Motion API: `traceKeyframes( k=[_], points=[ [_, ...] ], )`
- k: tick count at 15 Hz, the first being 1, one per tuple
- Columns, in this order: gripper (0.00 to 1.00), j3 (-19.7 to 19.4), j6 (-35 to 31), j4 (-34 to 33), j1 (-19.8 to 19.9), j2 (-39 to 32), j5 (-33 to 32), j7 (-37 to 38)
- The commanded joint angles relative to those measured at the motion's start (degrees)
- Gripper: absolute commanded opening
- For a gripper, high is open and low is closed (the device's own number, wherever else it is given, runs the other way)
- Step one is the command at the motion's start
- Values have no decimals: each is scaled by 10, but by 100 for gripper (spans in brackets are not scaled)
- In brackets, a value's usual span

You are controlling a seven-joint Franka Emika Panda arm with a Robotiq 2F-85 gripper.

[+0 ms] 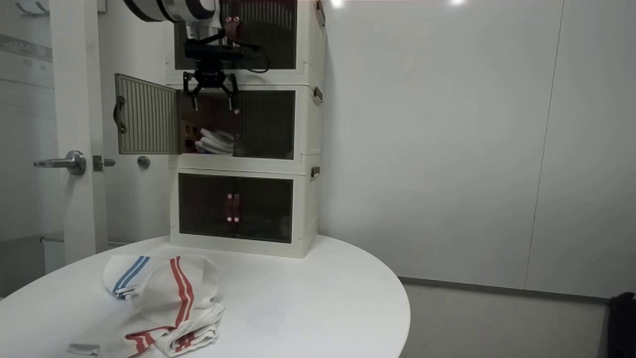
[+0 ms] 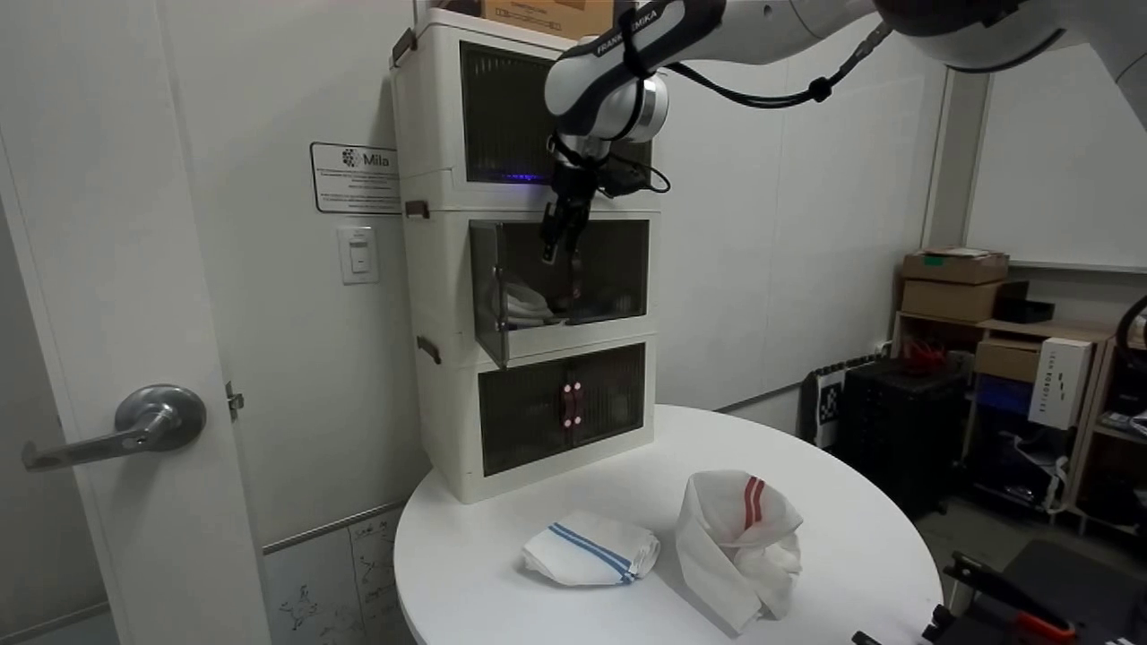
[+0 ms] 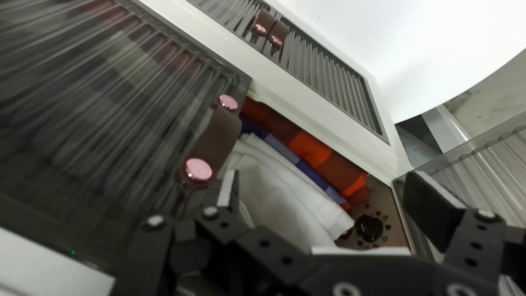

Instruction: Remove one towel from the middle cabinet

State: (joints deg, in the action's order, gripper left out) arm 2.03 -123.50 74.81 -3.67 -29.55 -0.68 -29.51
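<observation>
Gripper (image 1: 213, 107), upper left in an exterior view: spread, empty | step: likely pre-grasp | next: lower into middle cabinet (image 1: 238, 163), pinch white towel (image 3: 279, 193) at wrist-view centre, withdraw

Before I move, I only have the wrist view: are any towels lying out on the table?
Observer: Yes, in both exterior views a blue-striped towel and a red-striped towel lie on the table.
Operator: How high is the gripper against the folded white towel?
Observer: In both exterior views it appears higher than that towel, near the top of the opening of the middle cabinet.
Operator: I see only a piece of the open door. What is at its free edge?
Observer: In an exterior view the door stands swung outward, with a dark handle by that edge.
</observation>
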Motion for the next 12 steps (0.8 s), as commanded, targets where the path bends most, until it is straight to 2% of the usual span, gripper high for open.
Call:
traceKeyframes(
  k=[1, 6, 9, 12],
  points=[
    [100, 6, 31, -71, 5, -35, -24, 37],
    [100, -9, -31, -21, 3, 0, -25, 151],
    [100, -6, -52, 4, 4, 11, -31, 167],
    [100, 8, -33, 22, 16, 24, -13, 140]
  ],
)
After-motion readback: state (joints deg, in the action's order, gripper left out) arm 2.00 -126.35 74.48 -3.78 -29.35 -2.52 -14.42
